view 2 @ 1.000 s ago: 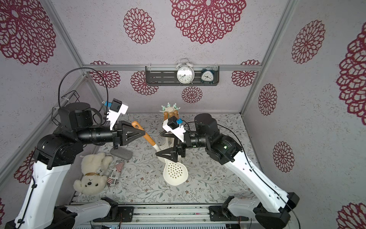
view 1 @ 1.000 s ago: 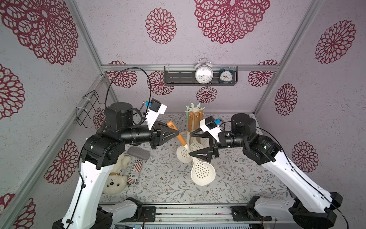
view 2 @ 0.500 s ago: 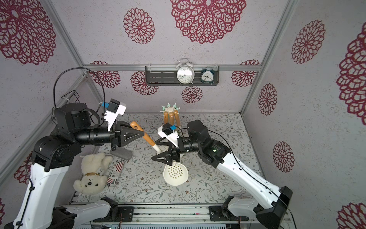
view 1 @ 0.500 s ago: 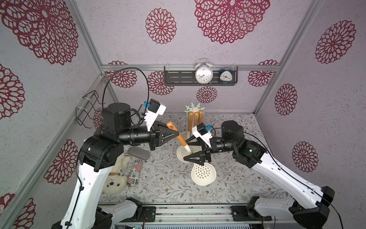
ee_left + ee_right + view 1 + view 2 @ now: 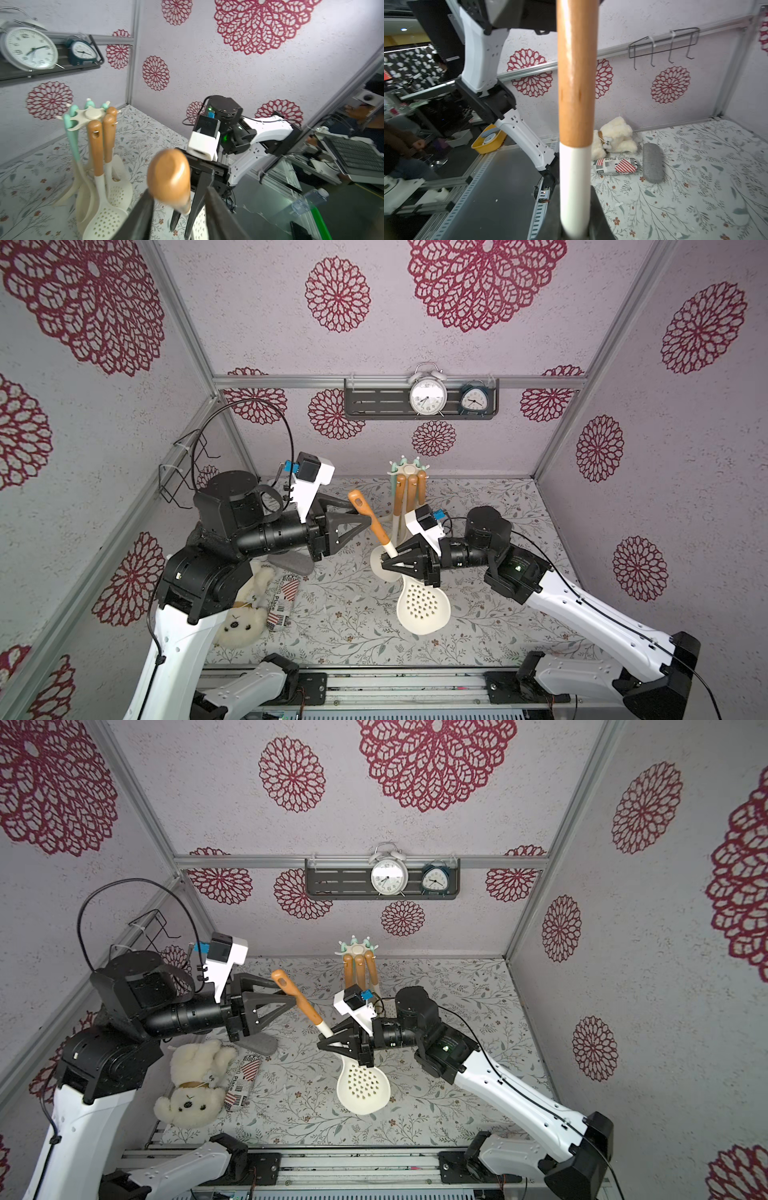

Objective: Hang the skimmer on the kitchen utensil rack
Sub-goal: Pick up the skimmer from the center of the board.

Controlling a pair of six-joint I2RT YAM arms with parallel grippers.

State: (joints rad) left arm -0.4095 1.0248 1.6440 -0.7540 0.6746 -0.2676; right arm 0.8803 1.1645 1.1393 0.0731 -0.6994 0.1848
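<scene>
The skimmer (image 5: pixel 423 605), a cream perforated head on a wooden handle (image 5: pixel 297 998), hangs tilted in the air at mid-table. My right gripper (image 5: pixel 388 562) is shut on its white neck (image 5: pixel 575 187), just above the head. My left gripper (image 5: pixel 365 516) stands open around the handle's top end (image 5: pixel 169 176), with a gap between the wood and one finger (image 5: pixel 218 214). The kitchen utensil rack (image 5: pixel 409 470), a cream stand with a crown of hooks (image 5: pixel 91 114), stands just behind the skimmer with other utensils hanging from it.
A white teddy bear (image 5: pixel 245 614), a striped packet (image 5: pixel 282 601) and a grey case (image 5: pixel 291 566) lie under my left arm. A dark shelf with two clocks (image 5: pixel 419 400) is on the back wall. A black wire rack (image 5: pixel 183 468) is on the left wall.
My right gripper moved left to the skimmer and closed on its white neck. My left gripper, which held the handle end, has opened.
</scene>
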